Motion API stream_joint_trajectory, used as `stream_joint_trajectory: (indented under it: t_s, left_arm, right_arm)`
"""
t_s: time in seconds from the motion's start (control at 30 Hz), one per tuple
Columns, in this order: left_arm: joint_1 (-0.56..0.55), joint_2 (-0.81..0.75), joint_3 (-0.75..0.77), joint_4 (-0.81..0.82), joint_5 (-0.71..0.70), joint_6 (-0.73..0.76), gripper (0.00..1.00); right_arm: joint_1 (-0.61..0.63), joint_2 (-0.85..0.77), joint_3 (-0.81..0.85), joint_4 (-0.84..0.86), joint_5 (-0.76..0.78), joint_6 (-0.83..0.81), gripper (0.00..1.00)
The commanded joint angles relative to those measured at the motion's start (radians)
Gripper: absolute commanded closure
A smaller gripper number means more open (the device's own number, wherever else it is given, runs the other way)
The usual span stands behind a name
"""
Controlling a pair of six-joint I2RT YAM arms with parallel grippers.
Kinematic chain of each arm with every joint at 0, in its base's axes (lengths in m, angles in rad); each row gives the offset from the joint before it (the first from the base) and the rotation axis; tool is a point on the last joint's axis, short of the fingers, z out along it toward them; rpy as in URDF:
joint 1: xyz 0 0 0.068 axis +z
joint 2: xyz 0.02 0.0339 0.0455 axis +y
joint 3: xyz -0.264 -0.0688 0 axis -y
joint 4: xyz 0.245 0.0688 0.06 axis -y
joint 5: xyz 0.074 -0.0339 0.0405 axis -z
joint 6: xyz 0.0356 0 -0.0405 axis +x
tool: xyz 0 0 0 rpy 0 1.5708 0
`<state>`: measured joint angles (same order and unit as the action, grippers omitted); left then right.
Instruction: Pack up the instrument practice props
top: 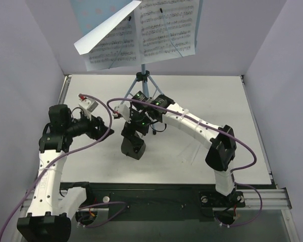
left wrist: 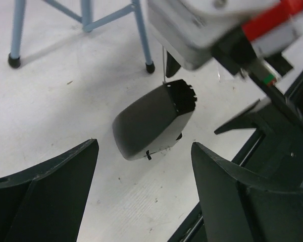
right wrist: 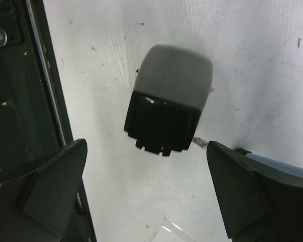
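- Near centre of the white worktop [top: 217, 101], the small dark metronome [top: 133, 146] lies tipped on its side. Its notched base faces the right arm, and nothing grips it.
- The left gripper [left wrist: 144, 145] reaches in from the left with its fingers spread wide and empty. Seen from its wrist camera, the metronome sits ahead of it, centred in the gap and apart from both fingers.
- The right gripper [right wrist: 146, 145] hangs just over the metronome's far side, also wide and empty. The metronome is framed between its fingers without contact, apparently just let go.
- Both arms crowd this one prop, which suggests it is to be packed first.
- Just beyond, the music stand [top: 143, 75] is upright on its thin blue tripod legs [left wrist: 141, 30] at the far edge.
- The sheet-music pages [top: 166, 25] rest on its desk, one leaf curling forward at the left, apparently left for later.
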<state>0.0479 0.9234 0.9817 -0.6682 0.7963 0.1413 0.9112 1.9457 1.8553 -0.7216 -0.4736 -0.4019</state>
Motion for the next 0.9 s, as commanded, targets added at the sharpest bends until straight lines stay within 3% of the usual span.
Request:
stream_joint_trajectory:
  t_s: [0.0, 0.1, 0.23, 0.33, 0.43, 0.67, 0.87]
  left_arm:
    - [-0.069, -0.014, -0.067, 0.058, 0.176, 0.231, 0.15]
    - [-0.211, 0.021, -0.06, 0.044, 0.131, 0.393, 0.15]
    - [-0.348, 0.107, -0.011, -0.014, -0.006, 0.573, 0.13]
    - [-0.365, 0.146, 0.027, -0.03, -0.043, 0.641, 0.09]
    - [-0.37, 0.213, 0.095, -0.103, -0.058, 0.774, 0.09]
    - [-0.372, 0.345, 0.255, -0.359, -0.016, 1.058, 0.1]
    - [-0.387, 0.471, 0.353, -0.47, 0.015, 1.178, 0.16]
  right_arm:
    - [-0.05, -0.131, 0.007, -0.11, -0.106, -0.017, 0.0]
    - [-0.103, -0.265, -0.091, -0.107, -0.109, -0.037, 0.0]
    - [-0.276, -0.393, -0.272, 0.005, -0.152, 0.005, 0.02]
    - [-0.379, -0.458, -0.42, 0.086, -0.227, -0.023, 0.05]
    - [-0.403, -0.54, -0.574, 0.192, -0.243, -0.069, 0.07]
    - [-0.413, -0.643, -0.708, 0.29, -0.189, -0.113, 0.06]
    - [-0.417, -0.679, -0.794, 0.298, -0.23, -0.164, 0.05]
